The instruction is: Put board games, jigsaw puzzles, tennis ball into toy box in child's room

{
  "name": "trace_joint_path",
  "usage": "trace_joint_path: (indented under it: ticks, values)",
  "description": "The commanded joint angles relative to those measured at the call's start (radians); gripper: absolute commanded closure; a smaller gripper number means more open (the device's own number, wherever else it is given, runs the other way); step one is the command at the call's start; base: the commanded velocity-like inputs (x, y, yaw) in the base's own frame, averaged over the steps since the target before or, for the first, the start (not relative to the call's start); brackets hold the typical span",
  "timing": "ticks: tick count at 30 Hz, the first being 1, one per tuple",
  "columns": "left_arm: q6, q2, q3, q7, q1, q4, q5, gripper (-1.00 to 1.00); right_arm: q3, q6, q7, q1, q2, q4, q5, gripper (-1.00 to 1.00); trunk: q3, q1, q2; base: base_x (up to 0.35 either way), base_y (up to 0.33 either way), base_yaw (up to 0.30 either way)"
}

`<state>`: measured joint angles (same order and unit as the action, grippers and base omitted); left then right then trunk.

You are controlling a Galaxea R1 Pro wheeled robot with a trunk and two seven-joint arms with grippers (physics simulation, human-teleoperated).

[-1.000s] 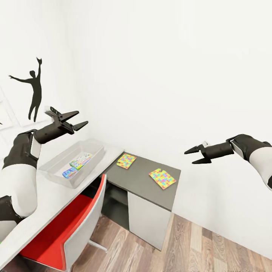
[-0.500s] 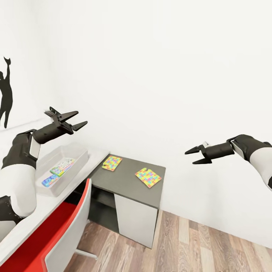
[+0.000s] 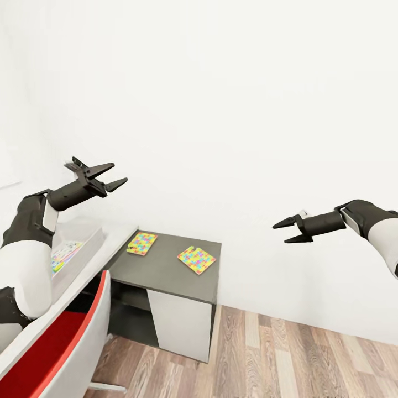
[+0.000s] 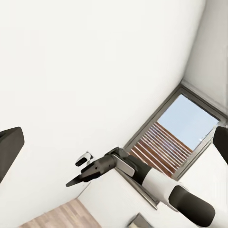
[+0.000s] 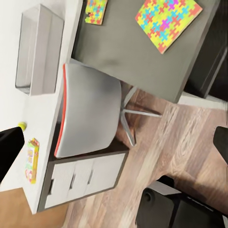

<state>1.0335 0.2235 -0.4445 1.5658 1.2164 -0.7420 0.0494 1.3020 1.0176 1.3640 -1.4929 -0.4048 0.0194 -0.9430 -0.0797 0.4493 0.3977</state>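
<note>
Both arms are raised in free air above the work area, and neither carries anything: the left gripper (image 3: 108,177) has its fingers spread wide with nothing between them, and the right gripper (image 3: 288,230) likewise has its fingers parted and empty. The two jigsaw puzzles (image 3: 197,260) lie flat on the dark lower section of the counter (image 3: 166,271), one near the junction with the light top (image 3: 142,243), the other toward the outer end, turned diagonally to the counter edges. Both lie below and between the grippers; judged from the head view, the outer puzzle is roughly midway, with the left gripper closer to the inner one. The toy box (image 3: 91,243) sits on the light section under the left arm, with a pale green board game (image 3: 65,253) inside. In the right wrist view a tennis ball (image 5: 22,125) and another board game (image 5: 31,160) rest further along the light top. A red-and-grey chair (image 3: 72,342) is pushed in at the counter's front, narrowing approach there; the floor beside the dark section is open
</note>
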Motion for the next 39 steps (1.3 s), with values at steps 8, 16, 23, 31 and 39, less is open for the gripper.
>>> trace_joint_path:
  ticks: [8,16,23,31,39]
  values:
    - [0.009,0.009,0.0,0.005,-0.001,0.0,-0.008,-1.0,0.009,-0.021,-0.025,0.017,-0.017,0.001,-0.006,-1.0,0.001,0.001,0.002,0.0,0.0,-0.274]
    - [0.008,0.024,0.001,0.005,-0.004,0.001,-0.012,-1.0,0.008,-0.048,-0.062,0.058,-0.021,0.001,-0.007,-1.0,0.005,0.001,0.002,0.0,0.0,-0.274]
    - [-0.01,0.038,0.003,0.005,-0.008,0.001,-0.013,-1.0,0.007,-0.085,-0.123,0.145,-0.02,0.001,-0.008,-1.0,0.008,0.001,0.002,0.0,0.0,-0.274]
    - [-0.043,0.041,0.008,-0.001,-0.041,0.002,-0.017,-1.0,0.004,-0.181,-0.268,0.258,-0.016,-0.001,-0.098,-1.0,0.012,0.001,0.002,0.0,0.0,-0.274]
    - [-0.097,0.043,0.01,-0.028,-0.081,0.002,-0.095,-1.0,-0.001,-0.295,-0.506,0.408,-0.017,-0.001,-0.336,-1.0,0.015,0.001,0.002,0.0,0.0,-0.225]
